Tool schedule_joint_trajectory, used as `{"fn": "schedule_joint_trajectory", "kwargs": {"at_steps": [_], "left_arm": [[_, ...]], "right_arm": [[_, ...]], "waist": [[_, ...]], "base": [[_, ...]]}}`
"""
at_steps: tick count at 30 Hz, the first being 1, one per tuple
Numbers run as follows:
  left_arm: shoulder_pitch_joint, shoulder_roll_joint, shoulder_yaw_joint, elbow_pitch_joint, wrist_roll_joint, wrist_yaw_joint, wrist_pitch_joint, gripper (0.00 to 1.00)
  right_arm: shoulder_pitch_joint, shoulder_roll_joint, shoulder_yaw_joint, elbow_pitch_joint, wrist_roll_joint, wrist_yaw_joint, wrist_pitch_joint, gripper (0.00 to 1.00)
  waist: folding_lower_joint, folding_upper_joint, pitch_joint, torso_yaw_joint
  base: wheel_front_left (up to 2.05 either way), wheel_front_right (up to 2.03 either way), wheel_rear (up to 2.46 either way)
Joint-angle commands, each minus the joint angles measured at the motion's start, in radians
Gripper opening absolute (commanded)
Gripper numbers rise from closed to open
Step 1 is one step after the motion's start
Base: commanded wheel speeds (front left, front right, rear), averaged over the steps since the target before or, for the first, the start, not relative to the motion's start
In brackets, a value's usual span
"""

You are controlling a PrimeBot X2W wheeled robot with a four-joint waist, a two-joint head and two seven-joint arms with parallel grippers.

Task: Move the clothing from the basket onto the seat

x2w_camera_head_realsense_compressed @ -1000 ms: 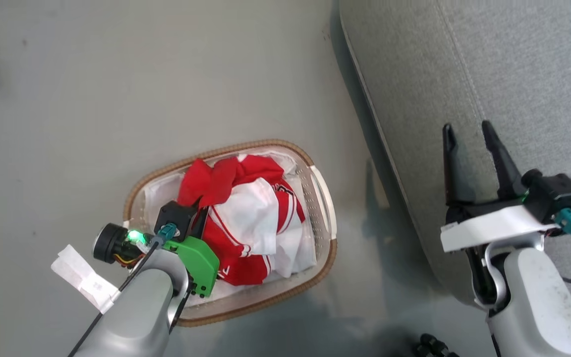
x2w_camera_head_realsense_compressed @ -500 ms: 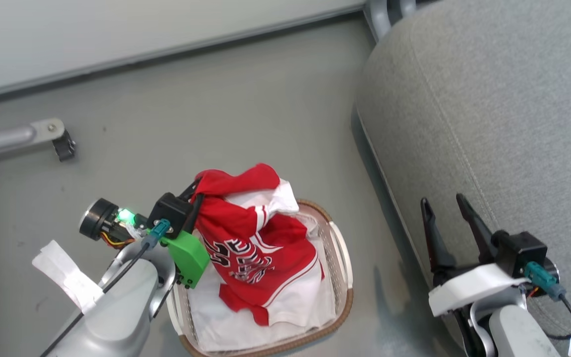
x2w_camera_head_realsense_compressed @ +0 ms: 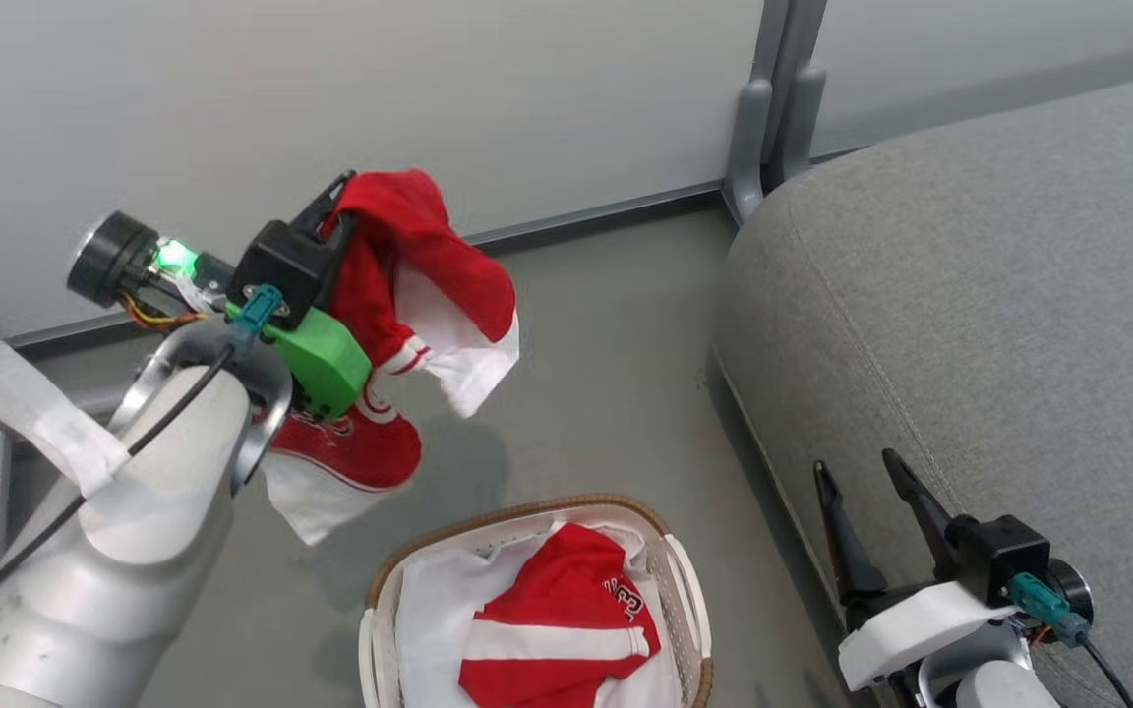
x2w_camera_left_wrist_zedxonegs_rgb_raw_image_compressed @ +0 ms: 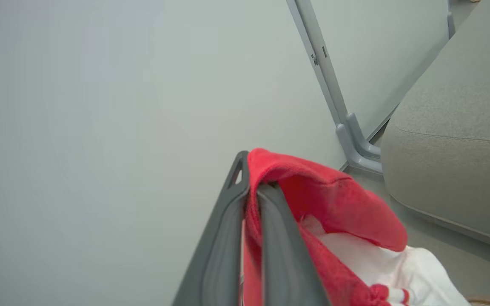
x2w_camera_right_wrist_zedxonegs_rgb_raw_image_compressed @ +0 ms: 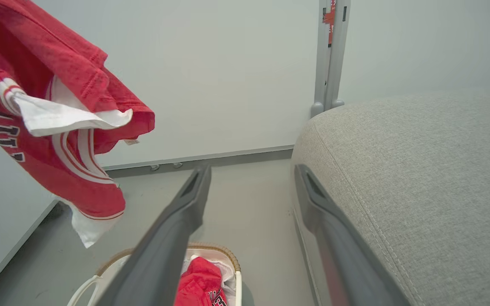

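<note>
left gripper (x2w_camera_head_realsense_compressed: pixel 330 197) clamped a red garment (x2w_camera_head_realsense_compressed: pixel 448 275) aloft; right gripper (x2w_camera_head_realsense_compressed: pixel 857 467) gaped beside the seat (x2w_camera_head_realsense_compressed: pixel 999 295); basket (x2w_camera_head_realsense_compressed: pixel 527 511) sat between them, grey post (x2w_camera_head_realsense_compressed: pixel 773 108) behind.

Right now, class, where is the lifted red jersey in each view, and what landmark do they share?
Head view: jersey upper left, in the left gripper.
Left wrist view: jersey lower centre, between the fingers.
Right wrist view: jersey upper left.
Shared landmark: grey wall post beside the seat.

basket (x2w_camera_head_realsense_compressed: pixel 527 510) cut off by bottom edge, seat (x2w_camera_head_realsense_compressed: pixel 970 295) running off right, clothing (x2w_camera_head_realsense_compressed: pixel 429 265) partly behind left forearm (x2w_camera_head_realsense_compressed: pixel 134 511)
</note>
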Motion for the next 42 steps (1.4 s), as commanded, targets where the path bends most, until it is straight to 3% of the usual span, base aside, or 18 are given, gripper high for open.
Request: {"fn": "schedule_joint_trajectory", "kwargs": {"at_steps": [1,7,19,42], "left_arm": [[-0.027,0.012,0.004,-0.015,0.008,-0.001,0.01,0.0],[-0.083,0.034,0.009,-0.053,0.01,-0.003,0.038,0.0],[-0.102,-0.002,-0.02,-0.125,0.0,-0.001,0.037,0.0],[-0.142,-0.052,-0.094,-0.314,0.01,-0.004,0.064,0.0]], "right_arm": [[0.006,-0.004,0.009,-0.004,-0.009,-0.001,-0.005,1.0],[-0.011,-0.004,0.049,-0.023,-0.029,-0.001,-0.005,1.0],[-0.054,-0.004,0.124,-0.023,-0.085,-0.001,-0.005,1.0],[-0.332,-0.004,0.182,0.22,-0.347,-0.001,-0.005,1.0]], "waist": [[0.0001,0.0,-0.021,0.0],[0.0001,0.0,-0.034,0.0],[0.0001,0.0,-0.04,0.017],[0.0001,0.0,-0.033,0.08]], "base": [[0.0,0.0,0.0],[0.0,0.0,0.0],[0.0,0.0,0.0],[0.0,0.0,0.0]]}}
